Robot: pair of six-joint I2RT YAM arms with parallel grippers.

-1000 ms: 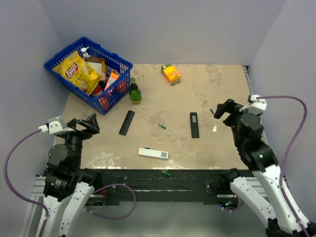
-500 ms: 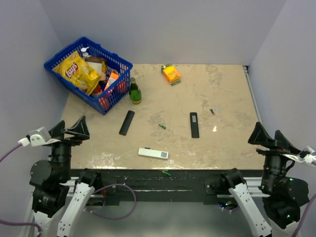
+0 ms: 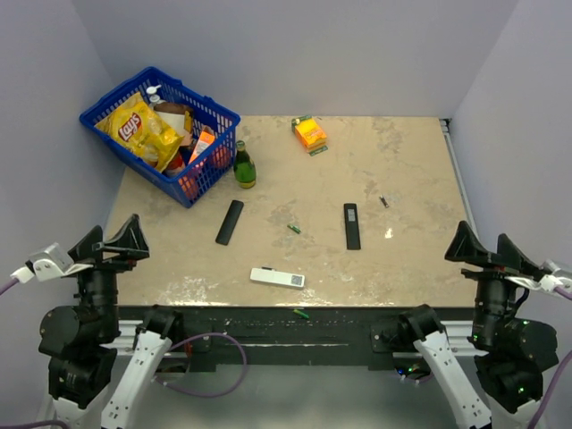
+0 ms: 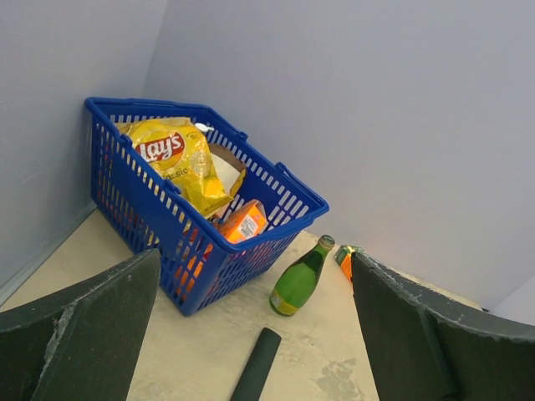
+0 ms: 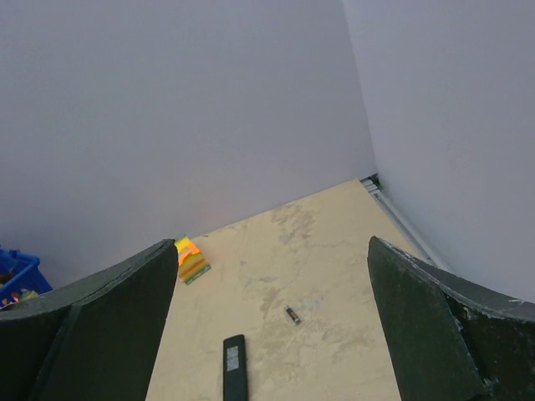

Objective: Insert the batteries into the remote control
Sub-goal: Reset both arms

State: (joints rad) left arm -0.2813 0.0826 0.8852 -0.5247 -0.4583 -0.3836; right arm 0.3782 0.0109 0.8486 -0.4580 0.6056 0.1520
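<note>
Left gripper (image 3: 109, 241): fingers spread wide, off the near-left corner of the table (image 3: 402, 170), well nearer and left of the green bottle (image 3: 244, 166).
Right gripper (image 3: 489, 249): fingers spread wide, off the table's near-right corner, far right of the bottle.
Remote control (image 3: 352, 225): flat on the table, right of the bottle and nearer the arms, with a pale panel at its far end.
Batteries (image 3: 293, 229): 1 green cylinder lies between the bottle and the remote control, closer to the remote. 1 more (image 3: 302, 314) sits on the dark front rail (image 3: 357, 322), much nearer than the bottle.
Black bar (image 3: 230, 222): just nearer than the bottle, lying at an angle.
White remote (image 3: 277, 278): nearer again, slightly right of the bottle.
Blue basket (image 3: 194, 93): just left of the bottle, with snacks inside.
Orange box (image 3: 309, 132): right of the bottle, farther back.
</note>
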